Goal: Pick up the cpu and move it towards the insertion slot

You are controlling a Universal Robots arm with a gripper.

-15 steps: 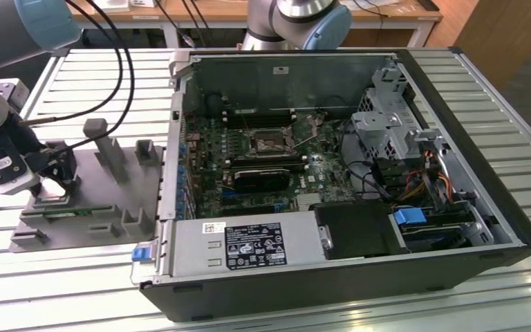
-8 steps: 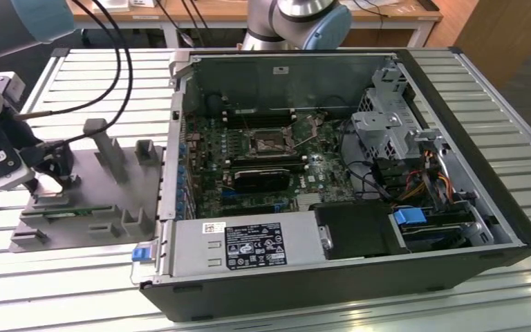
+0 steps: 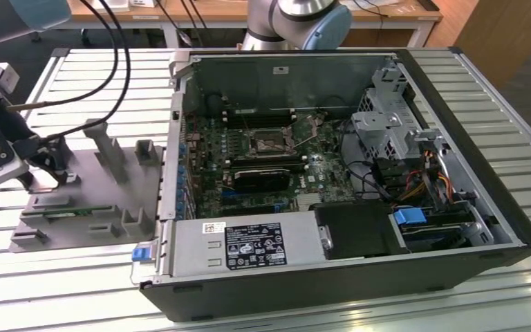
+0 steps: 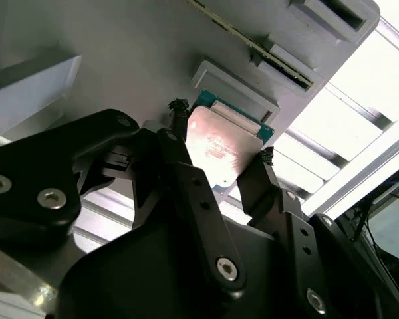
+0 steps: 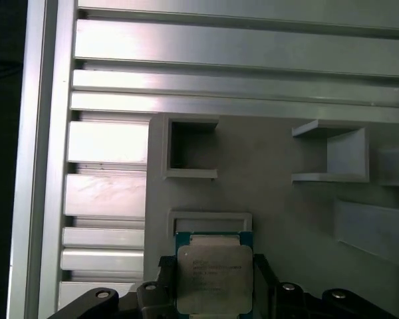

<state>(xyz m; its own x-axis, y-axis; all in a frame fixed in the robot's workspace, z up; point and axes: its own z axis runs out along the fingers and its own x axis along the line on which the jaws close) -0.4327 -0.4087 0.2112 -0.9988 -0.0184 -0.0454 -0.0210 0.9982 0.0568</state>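
The cpu (image 4: 219, 139) is a small square chip with a silvery top and green edge, seen in both wrist views (image 5: 215, 279). It sits between the two black fingers of my gripper (image 4: 223, 133), which press on its opposite sides, over a shallow pocket of the grey plastic fixture (image 5: 279, 199). In the exterior view my gripper (image 3: 49, 176) stands low over the fixture (image 3: 90, 200) at the exterior view's left. The insertion slot (image 3: 270, 142), a shiny metal frame with a dark centre, lies on the green board inside the open computer case.
The open computer case (image 3: 487, 228) takes up the middle and the exterior view's right. A black heatsink block (image 3: 261, 176) lies just in front of the slot. A green-edged memory stick (image 3: 63, 211) rests on the fixture, beside upright grey posts (image 3: 99, 149). Cables (image 3: 108, 62) hang above.
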